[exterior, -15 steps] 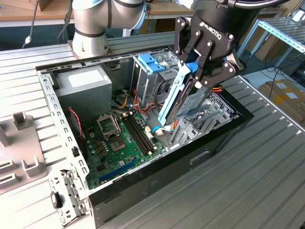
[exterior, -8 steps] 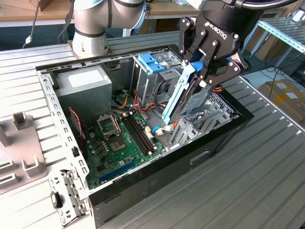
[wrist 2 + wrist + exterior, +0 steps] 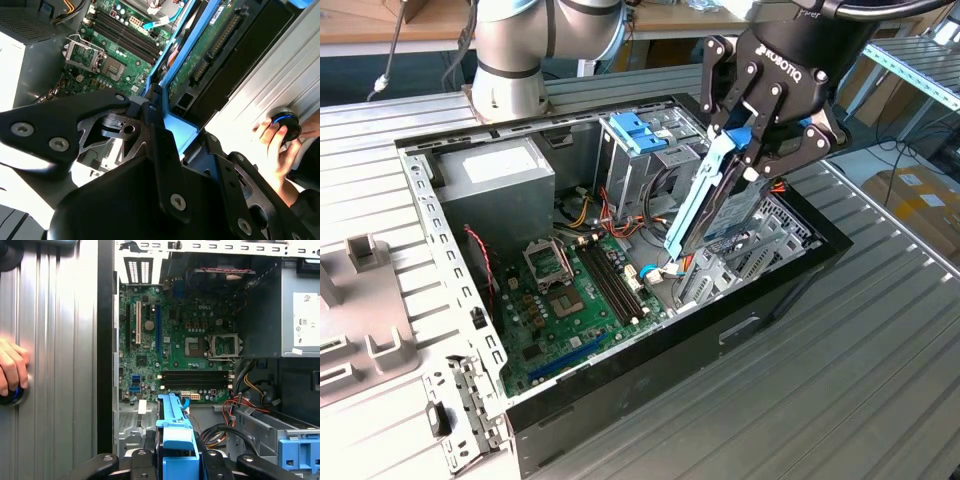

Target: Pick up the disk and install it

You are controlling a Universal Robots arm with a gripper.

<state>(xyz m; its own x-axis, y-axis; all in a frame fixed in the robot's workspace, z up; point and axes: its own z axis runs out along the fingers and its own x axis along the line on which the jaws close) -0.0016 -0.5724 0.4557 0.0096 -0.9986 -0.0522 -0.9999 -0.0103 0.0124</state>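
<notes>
Disk (image 3: pixel 718 205): flat rect. hard drive, silver-black body w/ light-blue plastic rails along the long sides. Not seated; up in the air, gripper (image 3: pixel 760 140) clamped on its upper end. Pose: on edge, steeply tilted, upper end leaning toward exterior view's right. Lower end dips into the open PC case (image 3: pixel 650 365), on the side at exterior view's right. Second wrist view: disk's green circuit-board face shows betw. the rails. First wrist view: blue rail seen end-on.
</notes>
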